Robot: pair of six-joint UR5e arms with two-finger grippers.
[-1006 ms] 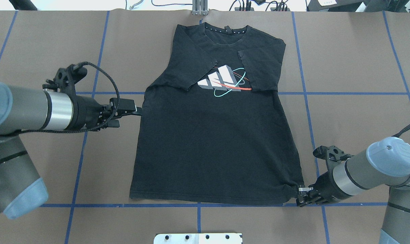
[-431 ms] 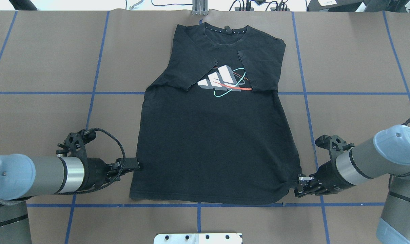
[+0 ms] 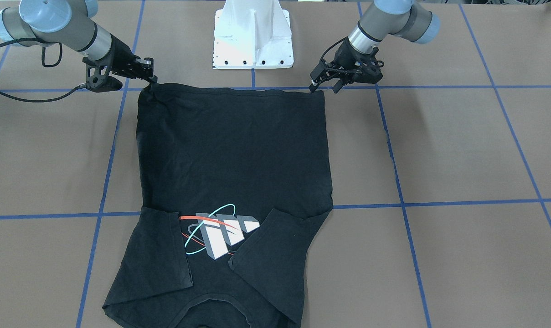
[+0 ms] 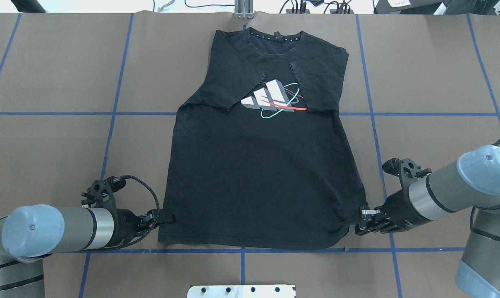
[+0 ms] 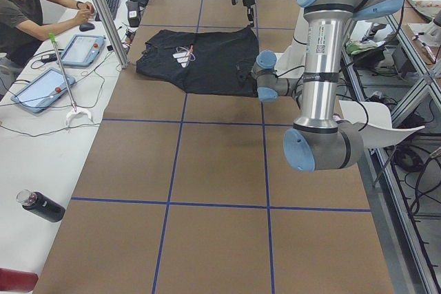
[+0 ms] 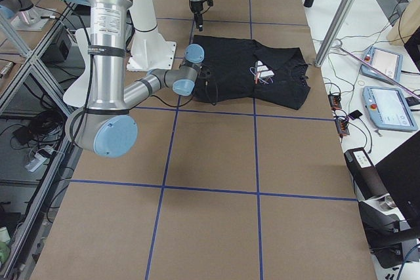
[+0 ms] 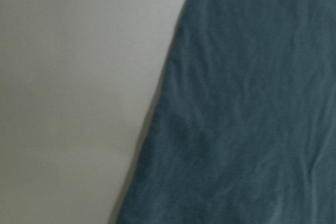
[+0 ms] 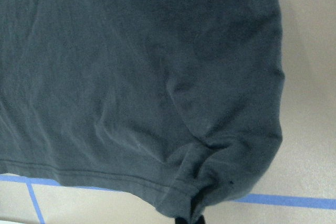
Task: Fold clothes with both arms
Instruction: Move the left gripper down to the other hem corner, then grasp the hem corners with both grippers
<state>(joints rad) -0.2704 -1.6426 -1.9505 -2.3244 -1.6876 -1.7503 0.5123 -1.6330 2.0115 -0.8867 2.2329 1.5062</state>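
The black short-sleeved cotton T-shirt [image 4: 258, 178] lay flat, print side up, on the brown paper-covered table [image 4: 47, 62], spread between the two grippers; its hem ran from one gripper across to the other, and its collar lay at the end far from both; both sleeves were folded inward over the chest, partly covering the white-grey print [image 4: 272, 99] with its red and teal ellipses. The right gripper [image 4: 359, 227] sat low at the hem corner on its own side, its fingers pressed together on a pinch of fabric; the cloth puckered toward that grip in the right wrist view. The left gripper [image 4: 166, 217] touched the T-shirt's side edge just collar-ward of the opposite hem corner; its fingers were spread wide; the left wrist view showed only flat cloth beside bare table.
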